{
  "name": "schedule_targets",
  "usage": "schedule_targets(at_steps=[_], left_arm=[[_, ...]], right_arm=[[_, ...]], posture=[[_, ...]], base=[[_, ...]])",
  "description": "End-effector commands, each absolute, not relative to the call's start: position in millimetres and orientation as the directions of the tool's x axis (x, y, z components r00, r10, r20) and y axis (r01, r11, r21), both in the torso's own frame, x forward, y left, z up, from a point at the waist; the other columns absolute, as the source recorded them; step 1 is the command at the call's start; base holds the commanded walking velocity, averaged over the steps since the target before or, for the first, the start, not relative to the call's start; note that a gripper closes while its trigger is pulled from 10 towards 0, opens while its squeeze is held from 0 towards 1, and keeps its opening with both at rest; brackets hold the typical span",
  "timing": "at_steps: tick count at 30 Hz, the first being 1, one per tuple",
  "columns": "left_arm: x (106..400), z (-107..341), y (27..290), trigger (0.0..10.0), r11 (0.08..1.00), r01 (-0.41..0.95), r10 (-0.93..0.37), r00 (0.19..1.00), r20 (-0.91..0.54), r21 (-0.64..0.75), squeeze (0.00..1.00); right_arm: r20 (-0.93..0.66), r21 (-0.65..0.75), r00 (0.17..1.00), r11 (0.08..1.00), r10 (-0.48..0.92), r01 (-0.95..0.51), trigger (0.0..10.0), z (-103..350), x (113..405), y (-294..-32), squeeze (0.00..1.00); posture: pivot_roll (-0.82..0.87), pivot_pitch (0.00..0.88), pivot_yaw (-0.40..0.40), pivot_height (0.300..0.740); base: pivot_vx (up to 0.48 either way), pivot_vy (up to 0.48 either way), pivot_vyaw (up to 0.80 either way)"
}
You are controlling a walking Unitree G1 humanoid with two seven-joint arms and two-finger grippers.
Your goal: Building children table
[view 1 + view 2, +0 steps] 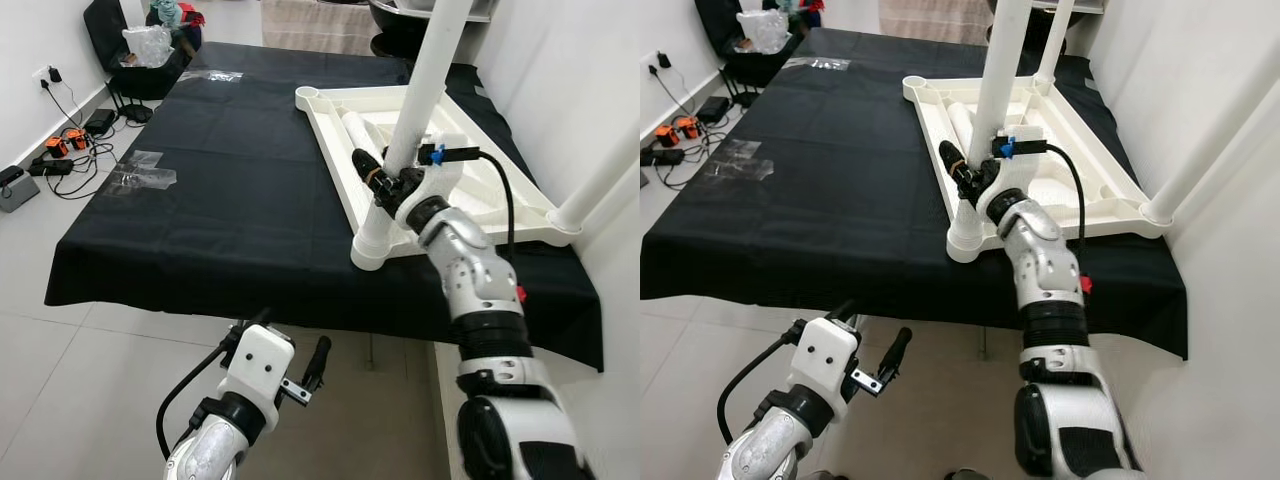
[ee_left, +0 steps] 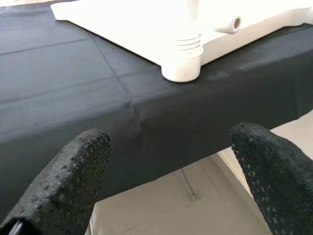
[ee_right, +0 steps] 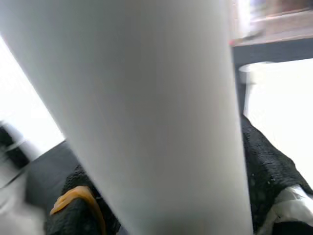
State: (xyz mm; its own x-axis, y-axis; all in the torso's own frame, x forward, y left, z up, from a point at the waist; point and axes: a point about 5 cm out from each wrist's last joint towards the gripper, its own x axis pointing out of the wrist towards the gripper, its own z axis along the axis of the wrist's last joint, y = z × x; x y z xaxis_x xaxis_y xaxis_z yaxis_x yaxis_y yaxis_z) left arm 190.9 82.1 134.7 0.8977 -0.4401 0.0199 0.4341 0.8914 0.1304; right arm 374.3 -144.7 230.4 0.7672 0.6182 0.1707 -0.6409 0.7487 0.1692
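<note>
Inside the upturned tabletop (image 1: 520, 205), right hand (image 1: 385, 178) grips white leg (image 1: 425, 80); left hand (image 1: 285, 365) open.

White tabletop (image 1: 500, 215) inverted; leg (image 1: 425, 85) upright, seemingly socketed.

White tabletop (image 1: 520, 205) & leg (image 1: 425, 85); black cloth (image 1: 220, 190); orange band (image 3: 78, 196), prob.

Table leg (image 1: 432, 75) top cut off by frame, far leg (image 1: 604, 170) likewise
</note>
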Motion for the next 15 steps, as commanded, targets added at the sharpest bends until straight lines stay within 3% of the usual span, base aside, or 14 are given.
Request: schedule_targets(at_steps=[1,3,4,5,6,8,11,13,15], left_arm=[[190.5,130.5,82.4,10.0,0.894,0.429,-0.433,0.901,-0.001,0.131,0.0],[190.5,130.5,82.4,10.0,0.894,0.429,-0.433,0.901,-0.001,0.131,0.0],[190.2,130.4,82.2,10.0,0.894,0.429,-0.433,0.901,0.0,0.131,0.0],[190.2,130.4,82.2,10.0,0.894,0.429,-0.433,0.901,0.0,0.131,0.0],[190.0,130.2,82.2,10.0,0.894,0.428,-0.432,0.902,-0.001,0.131,0.0],[189.1,129.9,82.2,10.0,0.894,0.427,-0.431,0.902,-0.001,0.132,0.0],[188.8,129.9,82.3,10.0,0.894,0.428,-0.431,0.902,-0.001,0.132,0.0],[188.4,129.7,82.0,10.0,0.894,0.428,-0.432,0.902,-0.001,0.132,0.0],[187.8,129.3,81.7,10.0,0.894,0.429,-0.432,0.902,-0.002,0.132,0.0]], right_arm=[[0.136,0.175,0.601,0.578,0.787,-0.797,10.0,219.9,365.5,-126.8,0.0],[0.136,0.175,0.601,0.578,0.787,-0.797,10.0,219.9,365.5,-126.8,0.0],[0.106,0.136,0.52,0.505,0.848,-0.852,10.0,214.4,360.0,-125.2,0.0],[0.106,0.136,0.52,0.505,0.848,-0.852,10.0,214.4,360.0,-125.2,0.0],[0.082,0.111,0.428,0.419,0.9,-0.901,10.0,210.1,354.4,-122.0,0.0],[0.069,0.088,0.363,0.356,0.929,-0.93,10.0,208.1,354.8,-115.8,0.0],[0.067,0.065,0.378,0.375,0.923,-0.925,10.0,210.1,360.4,-111.8,0.0],[0.098,0.054,0.33,0.326,0.939,-0.944,10.0,215.1,359.1,-106.0,0.0],[0.122,0.069,0.334,0.328,0.935,-0.942,10.0,217.7,360.8,-103.3,0.0]], posture=[[0.08,0.118,-0.091,0.74],[0.08,0.118,-0.091,0.74],[0.08,0.115,-0.093,0.74],[0.08,0.115,-0.093,0.74],[0.09,0.112,-0.095,0.74],[0.09,0.109,-0.093,0.74],[0.09,0.109,-0.093,0.74],[0.09,0.103,-0.095,0.74],[0.09,0.099,-0.098,0.74]], base=[[0.0,0.0,0.0],[0.0,0.0,0.0],[0.0,0.0,0.0],[0.0,0.0,0.0],[0.0,0.0,0.0],[0.0,0.0,0.0],[0.0,0.0,0.0],[0.0,0.0,0.0],[0.0,0.0,0.0]])
